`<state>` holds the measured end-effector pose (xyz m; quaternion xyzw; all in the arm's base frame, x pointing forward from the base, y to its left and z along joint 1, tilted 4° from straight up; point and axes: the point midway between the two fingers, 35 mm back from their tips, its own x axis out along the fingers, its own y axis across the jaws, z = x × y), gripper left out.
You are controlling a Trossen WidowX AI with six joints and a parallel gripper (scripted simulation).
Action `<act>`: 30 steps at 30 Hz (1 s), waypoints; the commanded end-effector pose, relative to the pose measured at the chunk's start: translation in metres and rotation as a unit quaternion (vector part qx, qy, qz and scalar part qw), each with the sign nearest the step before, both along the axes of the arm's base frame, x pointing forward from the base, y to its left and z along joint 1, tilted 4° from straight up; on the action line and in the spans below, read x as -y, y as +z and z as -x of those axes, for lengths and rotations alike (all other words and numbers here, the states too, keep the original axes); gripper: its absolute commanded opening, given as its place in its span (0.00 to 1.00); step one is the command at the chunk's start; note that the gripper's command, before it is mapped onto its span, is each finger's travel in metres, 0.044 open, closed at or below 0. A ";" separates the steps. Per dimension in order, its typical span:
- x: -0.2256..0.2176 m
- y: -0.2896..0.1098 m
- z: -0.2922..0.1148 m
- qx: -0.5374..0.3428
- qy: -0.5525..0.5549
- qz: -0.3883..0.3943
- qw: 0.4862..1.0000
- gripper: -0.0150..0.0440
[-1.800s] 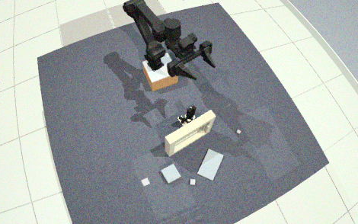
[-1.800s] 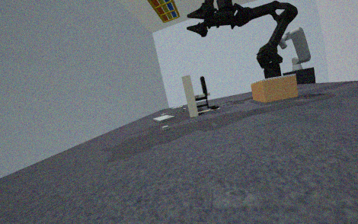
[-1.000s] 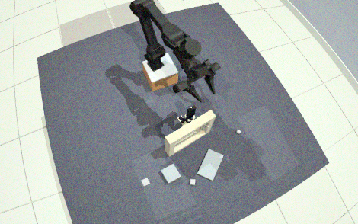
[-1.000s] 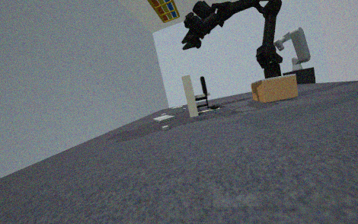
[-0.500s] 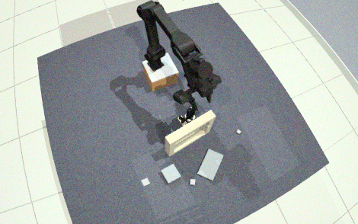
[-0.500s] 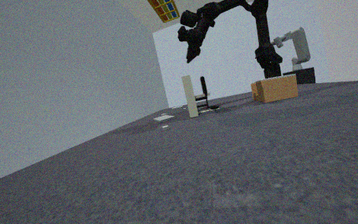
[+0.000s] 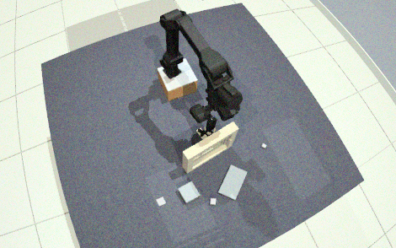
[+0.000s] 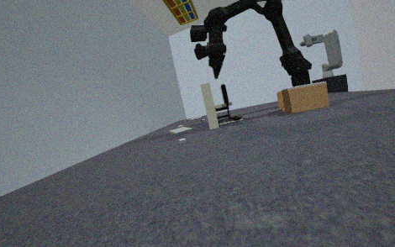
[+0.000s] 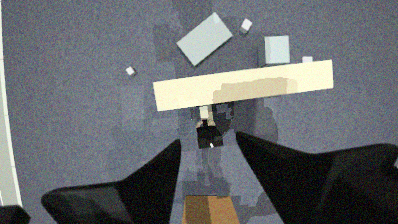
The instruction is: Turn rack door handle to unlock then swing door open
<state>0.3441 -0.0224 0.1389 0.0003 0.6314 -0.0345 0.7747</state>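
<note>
The cream rack frame point(image 7: 189, 154) point(image 8: 209, 105) point(image 9: 190, 91) stands upright on the dark table. The black upright handle point(image 7: 211, 123) point(image 8: 224, 94) point(image 9: 209, 137) stands out on the arm's side of it, on pale and dark mounting parts. The door is mostly hidden by the frame; its exact angle cannot be told. My gripper point(image 7: 214, 115) point(image 8: 216, 78) point(image 9: 208, 139) points down, open and empty. Its tips are above the handle in the exterior view, with a gap. In the wrist view the handle shows between the two fingers, below them.
A grey flat block point(image 7: 232, 182) point(image 9: 204, 39), a smaller pale block point(image 7: 189, 191) point(image 9: 278, 49) and several small white cubes lie beyond the frame. The arm's base stands on an orange box with a white top point(image 7: 188, 72) point(image 8: 308, 98).
</note>
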 end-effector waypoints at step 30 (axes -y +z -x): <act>0.006 -0.045 0.010 -0.103 -0.003 0.000 0.995 0.74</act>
